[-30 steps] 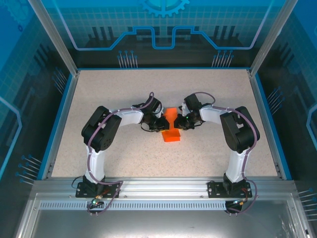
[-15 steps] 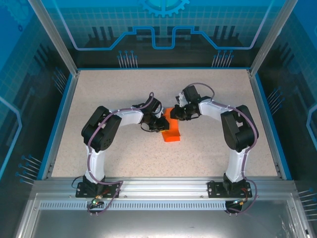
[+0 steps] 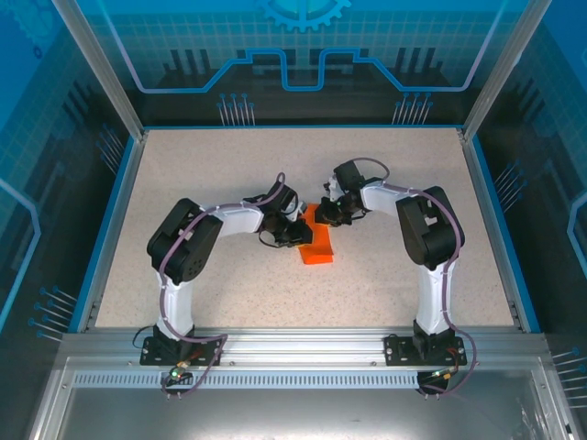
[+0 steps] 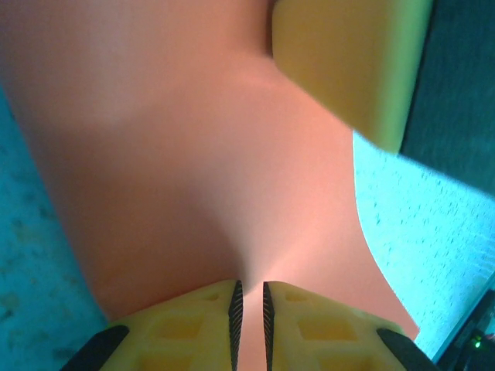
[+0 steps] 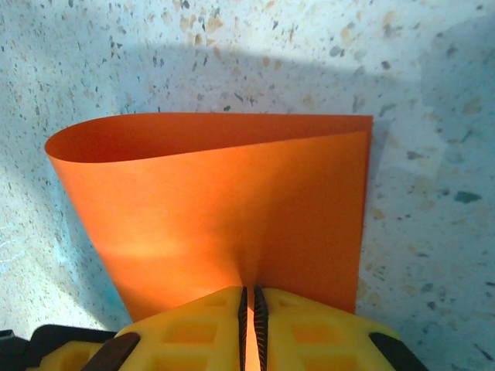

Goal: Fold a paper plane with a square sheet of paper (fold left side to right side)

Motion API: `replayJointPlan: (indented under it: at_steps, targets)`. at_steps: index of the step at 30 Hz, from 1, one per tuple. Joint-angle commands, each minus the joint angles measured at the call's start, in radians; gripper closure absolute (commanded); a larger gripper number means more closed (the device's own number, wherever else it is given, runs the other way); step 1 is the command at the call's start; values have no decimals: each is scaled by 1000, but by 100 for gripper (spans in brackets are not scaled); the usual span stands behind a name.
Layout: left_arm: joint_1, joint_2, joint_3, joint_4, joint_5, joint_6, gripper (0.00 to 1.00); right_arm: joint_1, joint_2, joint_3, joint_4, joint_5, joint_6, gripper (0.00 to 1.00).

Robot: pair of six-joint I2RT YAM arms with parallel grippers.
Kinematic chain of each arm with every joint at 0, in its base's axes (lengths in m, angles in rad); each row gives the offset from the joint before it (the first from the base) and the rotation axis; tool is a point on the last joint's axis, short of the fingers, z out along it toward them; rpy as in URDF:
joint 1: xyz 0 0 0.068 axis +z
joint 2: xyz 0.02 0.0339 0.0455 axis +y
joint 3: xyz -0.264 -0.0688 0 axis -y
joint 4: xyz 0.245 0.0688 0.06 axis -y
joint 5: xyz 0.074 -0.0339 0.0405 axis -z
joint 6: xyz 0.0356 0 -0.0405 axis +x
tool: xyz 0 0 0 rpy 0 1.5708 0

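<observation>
Speckled surface (image 3: 183,183): the square sheet of paper (image 3: 317,249) is seen near its centre, curled over on itself, and is pressed from above by the left fingers (image 4: 220,313) and the right fingers (image 5: 228,313).

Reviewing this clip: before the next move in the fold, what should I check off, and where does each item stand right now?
1. Left gripper pressing on the square sheet of paper: ok.
2. Right gripper pressing on the sheet: ok.
3. Fold pressed flat: not ok. In the right wrist view it bows open in a rounded loop.
4. Edges of the two layers lined up: cannot tell.
5. Paper untorn: ok where visible.
</observation>
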Motion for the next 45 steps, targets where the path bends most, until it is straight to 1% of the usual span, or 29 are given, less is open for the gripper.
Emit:
replayJointPlan:
  at_steps: [1, 6, 11, 17, 20, 23, 27, 29, 32, 34, 36, 41, 45]
  targets:
    - [-39, -49, -66, -58, 4, 63, 81, -8, 43, 12, -63, 43, 6, 85]
    - [-91, -99, -133, -57, 16, 99, 81, -8, 51, 15, -69, 47, 8, 85]
    - [-125, -130, -183, -62, 10, 96, 80, -9, 61, 16, -71, 45, 10, 85]
    - [-168, -141, -199, -64, 14, 90, 80, -8, 65, 16, -68, 40, 13, 85]
    - [-175, -151, -210, -66, 11, 84, 80, -8, 64, 16, -69, 40, 13, 85]
    - [-176, -172, -231, -58, 21, 84, 80, -9, 65, 16, -70, 38, 12, 85]
    - [-169, -249, -261, -30, 37, 83, 80, -8, 55, 6, -68, 47, 16, 85]
    - [-151, -292, -266, -10, 57, 73, 80, -10, 45, -3, -59, 45, 20, 85]
    - [-94, -319, -260, 41, 99, 42, 79, -12, 27, -21, -41, 34, 30, 85]
    - [-59, -301, -234, 58, 106, 25, 78, -10, 19, -31, -29, 25, 37, 85]
    - [-37, -252, -183, 64, 109, 20, 78, -12, 12, -40, -17, 16, 42, 85]
    - [-34, -113, -65, 59, 112, 29, 78, -10, 12, -48, 3, -3, 47, 85]
    - [-34, -36, -34, 58, 99, 32, 78, -9, 9, -51, 19, -21, 52, 85]
